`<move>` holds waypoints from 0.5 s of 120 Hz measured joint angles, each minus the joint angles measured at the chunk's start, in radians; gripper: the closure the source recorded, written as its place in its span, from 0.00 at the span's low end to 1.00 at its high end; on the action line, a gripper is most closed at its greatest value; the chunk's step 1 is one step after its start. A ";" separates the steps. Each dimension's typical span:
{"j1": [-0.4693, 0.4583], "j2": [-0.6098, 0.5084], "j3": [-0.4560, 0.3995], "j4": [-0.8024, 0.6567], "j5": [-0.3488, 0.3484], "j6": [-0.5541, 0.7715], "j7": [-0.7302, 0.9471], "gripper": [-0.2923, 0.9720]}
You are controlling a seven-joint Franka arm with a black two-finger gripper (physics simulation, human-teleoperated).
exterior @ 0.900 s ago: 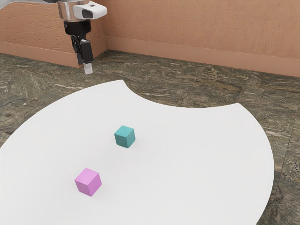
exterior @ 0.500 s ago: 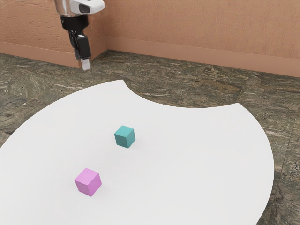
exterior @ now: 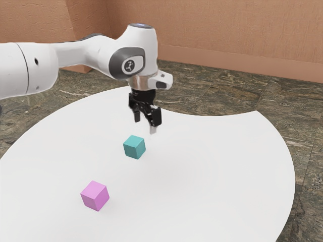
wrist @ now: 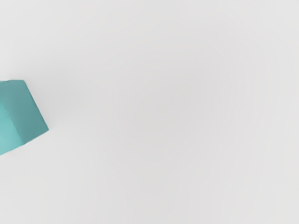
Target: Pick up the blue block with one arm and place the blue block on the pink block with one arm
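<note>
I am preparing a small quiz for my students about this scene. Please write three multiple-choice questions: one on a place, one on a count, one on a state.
1. In the exterior view, where is the blue block from the pink block?
A) higher and toward the view's right
B) directly on top of it
C) lower and toward the view's left

2. How many blocks lie on the table?
A) one
B) two
C) four

3. What does the claw hold?
A) the blue block
B) the pink block
C) nothing

Answers:
1 A: the blue block sits higher and further right, apart from the pink one.
2 B: one is blue and one is pink.
3 C: the claw hangs open above the table, and both blocks rest on it.
</note>
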 joint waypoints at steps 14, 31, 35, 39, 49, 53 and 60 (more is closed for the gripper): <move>0.055 -0.090 0.038 -0.099 -0.014 0.124 -0.094 0.23; 0.167 -0.283 0.028 -0.481 -0.085 0.385 -0.203 0.23; 0.170 -0.295 0.018 -0.506 -0.093 0.429 -0.225 0.23; 0.166 -0.302 0.009 -0.519 -0.098 0.468 -0.247 0.23; 0.151 -0.313 -0.005 -0.532 -0.108 0.540 -0.295 0.23; 0.142 -0.338 -0.003 -0.545 -0.110 0.562 -0.314 0.23; 0.107 -0.390 0.018 -0.574 -0.113 0.593 -0.344 0.23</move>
